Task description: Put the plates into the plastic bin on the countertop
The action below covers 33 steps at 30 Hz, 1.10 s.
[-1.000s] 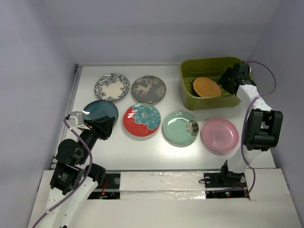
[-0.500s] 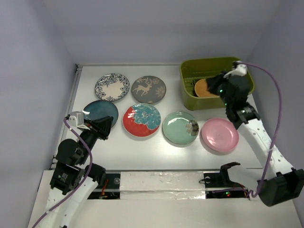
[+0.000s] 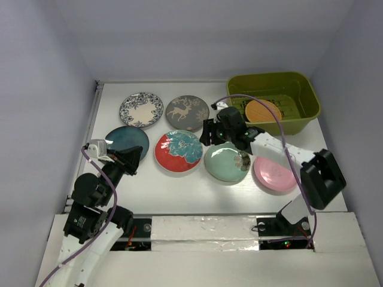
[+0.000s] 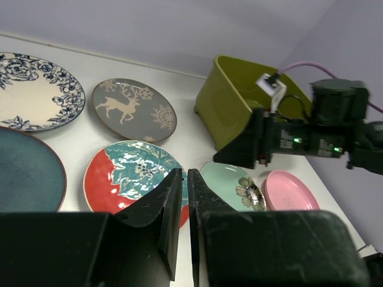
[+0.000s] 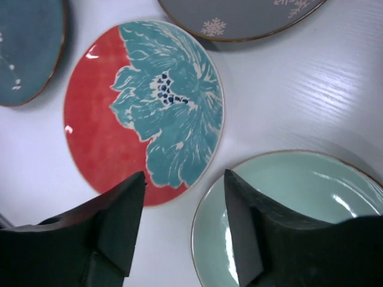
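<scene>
Only orange woven plate (image 3: 262,111), inside olive-green bin (image 3: 299,124)

- No word, number or brand mark can be read in any view.
- The pink plate (image 4: 291,190), behind the right gripper (image 5: 185,176), has a faint mark at its middle, too blurred to read.
- A small white tag (image 4: 270,84) on the cable (image 4: 299,64) just behind that gripper shows no legible print.
- The deer plate (image 5: 239,15) and the red and teal flower plate (image 5: 143,107), just ahead of it, carry pictures only, no letters.
</scene>
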{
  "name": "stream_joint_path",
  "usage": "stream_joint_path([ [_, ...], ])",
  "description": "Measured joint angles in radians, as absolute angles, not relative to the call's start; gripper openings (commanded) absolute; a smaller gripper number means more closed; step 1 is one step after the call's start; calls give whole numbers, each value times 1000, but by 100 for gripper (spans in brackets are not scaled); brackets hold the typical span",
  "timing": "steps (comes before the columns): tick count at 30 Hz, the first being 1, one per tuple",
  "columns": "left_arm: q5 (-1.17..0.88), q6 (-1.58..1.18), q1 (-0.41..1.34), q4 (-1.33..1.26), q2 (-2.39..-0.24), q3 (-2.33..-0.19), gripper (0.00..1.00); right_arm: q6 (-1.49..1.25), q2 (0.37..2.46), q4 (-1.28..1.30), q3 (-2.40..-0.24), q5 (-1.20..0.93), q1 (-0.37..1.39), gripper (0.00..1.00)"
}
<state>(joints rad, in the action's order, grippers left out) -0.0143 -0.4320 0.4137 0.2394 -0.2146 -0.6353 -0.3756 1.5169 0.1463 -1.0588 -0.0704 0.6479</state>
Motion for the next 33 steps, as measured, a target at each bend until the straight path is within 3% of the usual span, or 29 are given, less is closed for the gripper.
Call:
stream_joint_path([
  [9,-14,-432,414,241,-215,-635,9,-332,1795,190,-1250,-73,655,68],
  [17,-14,-432,414,241,-215,-635,9,-308,1989,224,-1336,-83,655,66],
  [26,-14,-432,414,241,-215,-635,11,-323,1988,63,-1257,-266,658,52],
  [31,-14,-432,414,241,-215,-635,12,-378,1986,-68,-1185,-347,692,36],
  [33,-14,-432,414,241,-215,-635,13,-415,1985,-115,-1153,-383,704,37],
])
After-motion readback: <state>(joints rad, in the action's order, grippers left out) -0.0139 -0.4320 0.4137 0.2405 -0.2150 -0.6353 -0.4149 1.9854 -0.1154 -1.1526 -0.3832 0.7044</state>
